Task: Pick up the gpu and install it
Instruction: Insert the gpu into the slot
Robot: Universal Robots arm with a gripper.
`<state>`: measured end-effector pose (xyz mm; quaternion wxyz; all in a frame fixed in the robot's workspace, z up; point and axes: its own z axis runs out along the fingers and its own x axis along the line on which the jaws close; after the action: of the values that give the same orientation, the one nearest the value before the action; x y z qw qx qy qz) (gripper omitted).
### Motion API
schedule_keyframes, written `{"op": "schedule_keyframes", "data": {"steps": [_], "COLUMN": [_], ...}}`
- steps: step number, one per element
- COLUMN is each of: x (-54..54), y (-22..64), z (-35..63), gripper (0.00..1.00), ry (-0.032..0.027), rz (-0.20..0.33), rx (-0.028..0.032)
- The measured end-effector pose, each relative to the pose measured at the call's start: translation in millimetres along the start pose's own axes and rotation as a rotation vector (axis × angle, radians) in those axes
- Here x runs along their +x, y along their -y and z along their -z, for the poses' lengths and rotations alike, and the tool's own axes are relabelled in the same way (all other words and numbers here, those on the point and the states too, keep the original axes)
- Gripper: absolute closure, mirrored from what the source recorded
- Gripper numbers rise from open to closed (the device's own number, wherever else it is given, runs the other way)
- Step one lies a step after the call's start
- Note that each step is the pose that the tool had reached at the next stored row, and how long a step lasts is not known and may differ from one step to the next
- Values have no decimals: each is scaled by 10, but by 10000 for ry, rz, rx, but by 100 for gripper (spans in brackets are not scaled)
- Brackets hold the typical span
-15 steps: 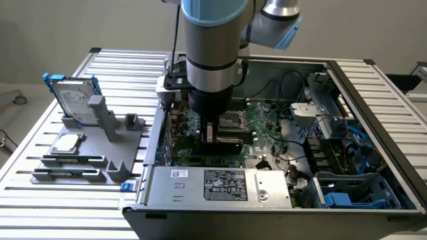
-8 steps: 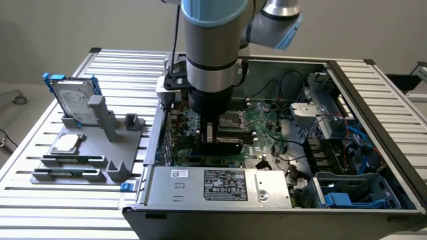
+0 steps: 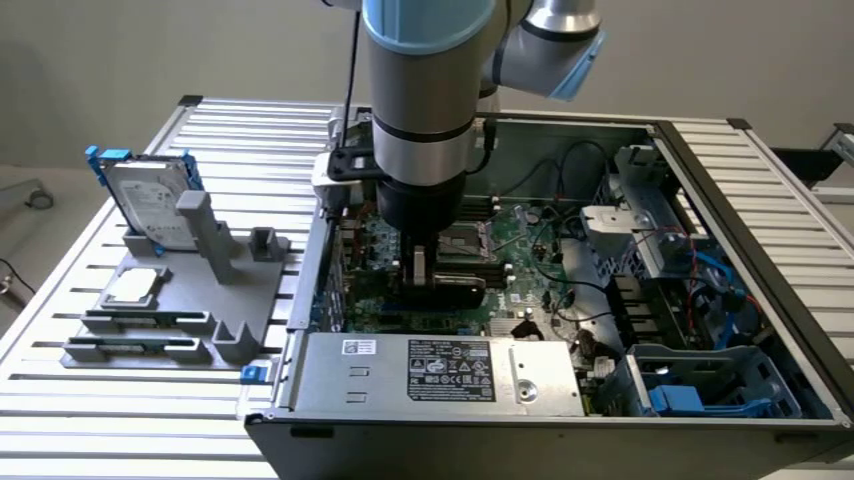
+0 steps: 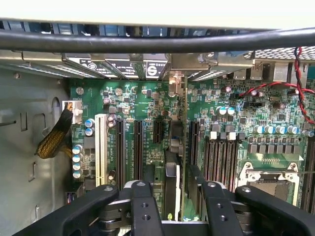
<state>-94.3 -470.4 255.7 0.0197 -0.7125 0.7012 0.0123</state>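
Open case (image 3: 534,450), motherboard (image 4: 123,98) exposed. Gripper (image 4: 172,173) inside, jaws apart, straddling gpu (image 3: 451,292), which stands in a slot at 12 o'clock from power supply (image 3: 441,370). Judged: release stage of install; seating unconfirmed. Next move calls for clearance without nudging the card.

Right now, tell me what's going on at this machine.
A robot arm reaches down into an open computer case. Its gripper sits low over the motherboard, jaws open on either side of the gpu, which stands on edge on the board, apparently seated in a slot. On the grey holder at the exterior view's left, a hard drive and a CPU chip sit untouched.
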Motion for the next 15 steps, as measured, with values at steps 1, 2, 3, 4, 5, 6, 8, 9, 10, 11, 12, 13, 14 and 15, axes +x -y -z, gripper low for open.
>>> {"op": "schedule_keyframes", "data": {"steps": [1,2,3,4,5,6,8,9,10,11,12,13,14,15], "x": [-1,-2,-3,-5,-6,-7,-10,-12,-13,-15,-16,-17,-18,-18], "y": [0,0,0,1,2,2,2,3,3,3,4,4,4,4], "z": [11,39,68,100,130,161,222,260,297,331,359,376,379,379], "gripper": [59,59,59,59,59,59,59,59,59,59,59,59,59,62], "ry": [0,0,1,1,2,0,3,2,1,2,2,2,2,4], "rz": [-1,-2,-2,-1,-1,-1,-1,-1,-1,-1,-2,-2,-2,-2], "rx": [-1,-4,-7,-9,-9,-12,-16,-20,-25,-29,-33,-34,-35,-34]}}
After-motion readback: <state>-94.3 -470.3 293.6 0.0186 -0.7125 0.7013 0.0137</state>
